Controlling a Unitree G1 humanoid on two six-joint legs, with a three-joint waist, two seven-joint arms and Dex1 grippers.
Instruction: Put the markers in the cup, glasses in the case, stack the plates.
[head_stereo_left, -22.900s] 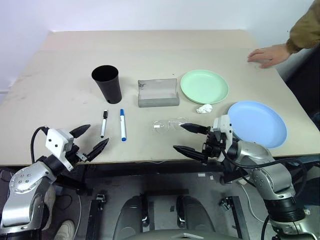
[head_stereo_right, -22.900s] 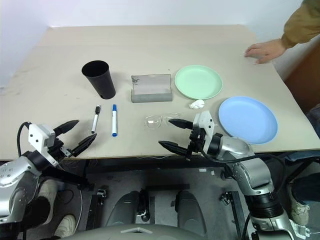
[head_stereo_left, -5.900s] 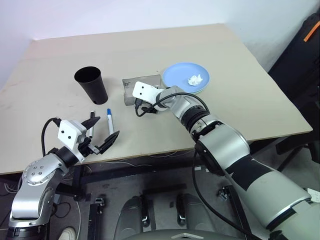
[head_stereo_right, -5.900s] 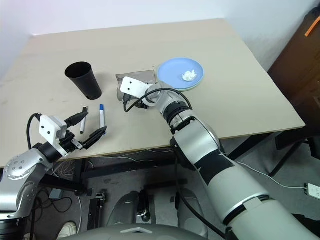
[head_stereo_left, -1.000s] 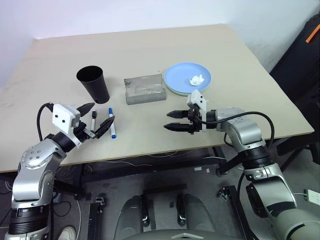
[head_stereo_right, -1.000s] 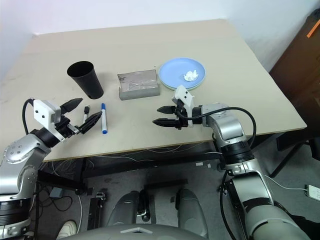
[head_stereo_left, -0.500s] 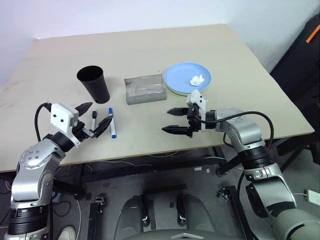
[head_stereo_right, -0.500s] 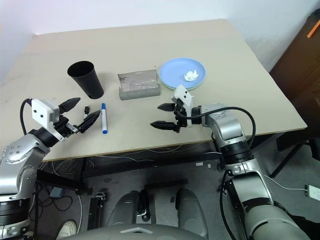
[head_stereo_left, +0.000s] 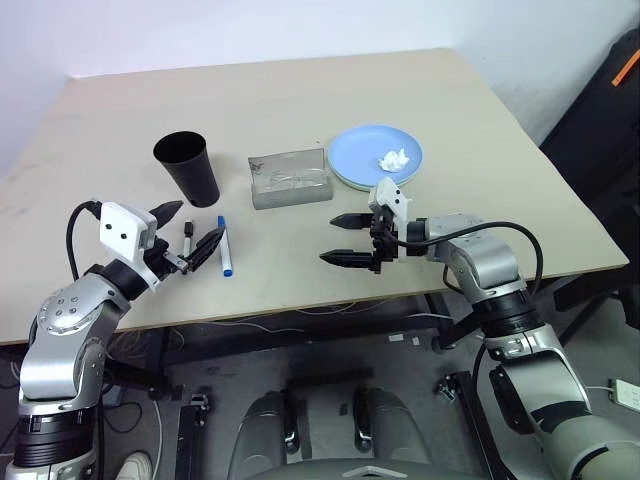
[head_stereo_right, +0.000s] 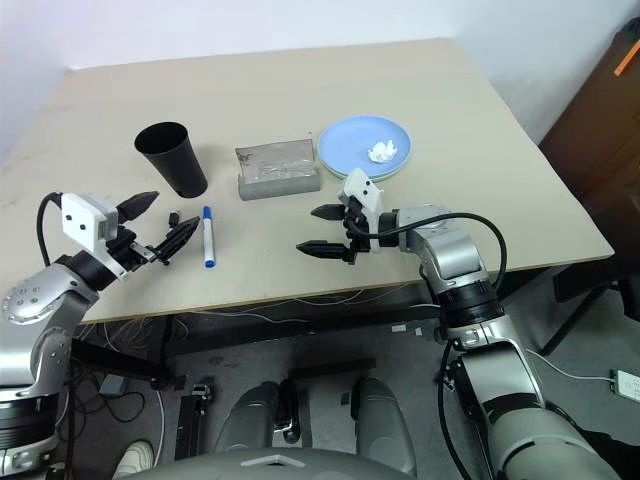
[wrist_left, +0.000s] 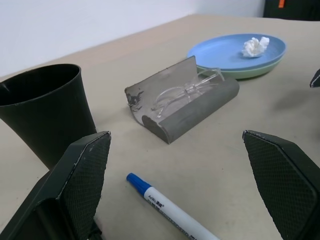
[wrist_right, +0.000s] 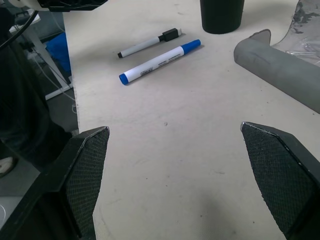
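On the beige surface (head_stereo_left: 300, 90) the two markers lay side by side near the front edge, the blue-capped marker (head_stereo_left: 224, 246) just right of the black-capped marker (head_stereo_left: 187, 236). Behind them stood the black cup (head_stereo_left: 187, 168), upright. To its right the grey case (head_stereo_left: 290, 180) sat open with the clear glasses (wrist_left: 186, 90) resting inside. Next over, the blue plate (head_stereo_left: 375, 156) was stacked on the green plate (wrist_left: 260, 66), a crumpled white paper wad (head_stereo_left: 394, 159) on top. Spread wide and holding nothing, the left gripper (head_stereo_left: 190, 230) hovered beside the markers. Likewise wide and empty, the right gripper (head_stereo_left: 342, 239) hung over bare surface in front of the case.
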